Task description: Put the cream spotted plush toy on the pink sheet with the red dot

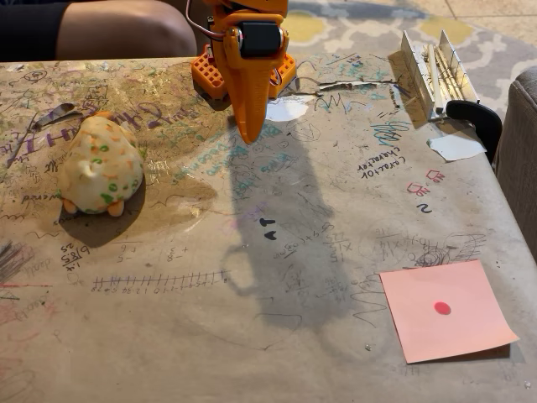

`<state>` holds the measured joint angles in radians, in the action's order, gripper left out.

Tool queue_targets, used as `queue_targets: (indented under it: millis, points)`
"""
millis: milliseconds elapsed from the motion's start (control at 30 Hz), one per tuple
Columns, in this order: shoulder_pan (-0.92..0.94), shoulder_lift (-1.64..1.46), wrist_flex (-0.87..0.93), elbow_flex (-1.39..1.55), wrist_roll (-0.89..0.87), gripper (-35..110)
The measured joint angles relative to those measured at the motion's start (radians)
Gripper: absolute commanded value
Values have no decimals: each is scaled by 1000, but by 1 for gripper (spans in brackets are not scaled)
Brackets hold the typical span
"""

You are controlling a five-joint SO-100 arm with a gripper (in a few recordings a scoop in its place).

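While the orange arm (248,63) hangs at the tabletop's (277,353) far edge, its jaws point down, seemingly closed on nothing. Cream spotted plush toy (99,166) sits far left, well apart from the pink sheet with the red dot (445,309) at near right.

The counter (277,252) is covered with brown paper scrawled all over in pen: words, numbers, ruled tick marks and doodles. Strong light from about twelve o'clock throws long dark shadows down its middle toward six. At one o'clock a white ribbed rack (436,71) stands at the counter's edge, with a black clamp (478,117) just beside it. At three o'clock the grey arm of a sofa (518,151) touches the frame's edge. At twelve to one o'clock lies a patterned rug (361,25) in grey and yellow. At eleven o'clock a person's knee (117,29) shows behind the counter.
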<state>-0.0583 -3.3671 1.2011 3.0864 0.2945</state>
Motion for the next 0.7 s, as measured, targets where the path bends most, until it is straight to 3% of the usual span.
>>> queue_targets:
  millis: [700]
  points:
    - [35, 0, -15, -11, -3, 0]
